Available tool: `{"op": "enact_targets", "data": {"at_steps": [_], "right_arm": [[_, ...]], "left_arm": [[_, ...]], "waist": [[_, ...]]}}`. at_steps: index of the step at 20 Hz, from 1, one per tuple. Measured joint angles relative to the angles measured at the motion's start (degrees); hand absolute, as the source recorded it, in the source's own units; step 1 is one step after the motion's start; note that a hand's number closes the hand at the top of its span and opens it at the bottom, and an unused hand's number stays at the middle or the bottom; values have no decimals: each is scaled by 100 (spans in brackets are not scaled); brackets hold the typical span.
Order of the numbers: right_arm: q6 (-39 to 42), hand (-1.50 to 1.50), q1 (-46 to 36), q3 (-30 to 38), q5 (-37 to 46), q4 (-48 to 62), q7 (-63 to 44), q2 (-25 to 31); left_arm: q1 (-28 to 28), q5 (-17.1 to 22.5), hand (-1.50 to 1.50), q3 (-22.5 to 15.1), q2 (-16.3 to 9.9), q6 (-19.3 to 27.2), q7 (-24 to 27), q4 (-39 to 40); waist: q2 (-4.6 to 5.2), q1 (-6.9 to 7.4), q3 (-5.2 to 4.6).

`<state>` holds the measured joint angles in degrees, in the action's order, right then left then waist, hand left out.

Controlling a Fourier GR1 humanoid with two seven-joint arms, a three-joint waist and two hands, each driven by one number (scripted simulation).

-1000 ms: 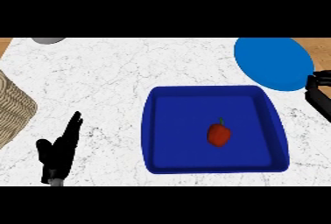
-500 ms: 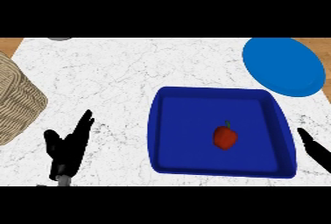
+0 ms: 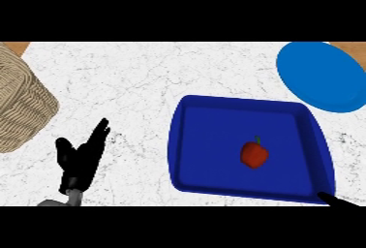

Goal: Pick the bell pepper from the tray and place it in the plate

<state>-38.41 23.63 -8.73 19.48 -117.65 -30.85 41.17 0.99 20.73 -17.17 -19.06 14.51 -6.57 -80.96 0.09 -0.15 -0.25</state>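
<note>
A: As the view has slid right, what shows, left to right?
B: Basket (image 3: pixel 18 101); left hand (image 3: pixel 80 157) resting, fingers straight; pepper (image 3: pixel 254 154) in tray (image 3: pixel 187 145); plate (image 3: pixel 322 75).
A: Right hand (image 3: pixel 336 199)?
B: It dropped to the tray's near corner; only a tip shows, fingers unclear. Nothing picked yet.

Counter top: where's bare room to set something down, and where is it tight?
Bare marble runs between the wicker basket and the blue tray, above the left hand, and along the far edge left of the blue plate. Tight: the plate-tray gap, and the tray's near right corner, where the right hand enters.
</note>
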Motion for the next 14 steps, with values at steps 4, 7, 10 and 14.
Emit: {"op": "enact_targets", "data": {"at_steps": [4,7,10,14], "right_arm": [[704,-150,-356,-273,528,-435,-1482,291],[1246,-150,-897,-606,953,-581,-2431,252],[1608,-150,-1490,-1065,1448,-375,-2929,-118],[2003,-150,-2106,-1453,2022,5,-3310,-661]], "left_arm": [[70,-9,0,-15,44,-73,-36,44],[131,-76,0,-63,112,-56,-84,51],[84,-98,0,-67,139,-89,-109,-1],[94,-167,0,-57,233,-34,-159,10]], "waist": [[13,92,1],[15,143,9],[10,163,14],[-2,133,23]]}}
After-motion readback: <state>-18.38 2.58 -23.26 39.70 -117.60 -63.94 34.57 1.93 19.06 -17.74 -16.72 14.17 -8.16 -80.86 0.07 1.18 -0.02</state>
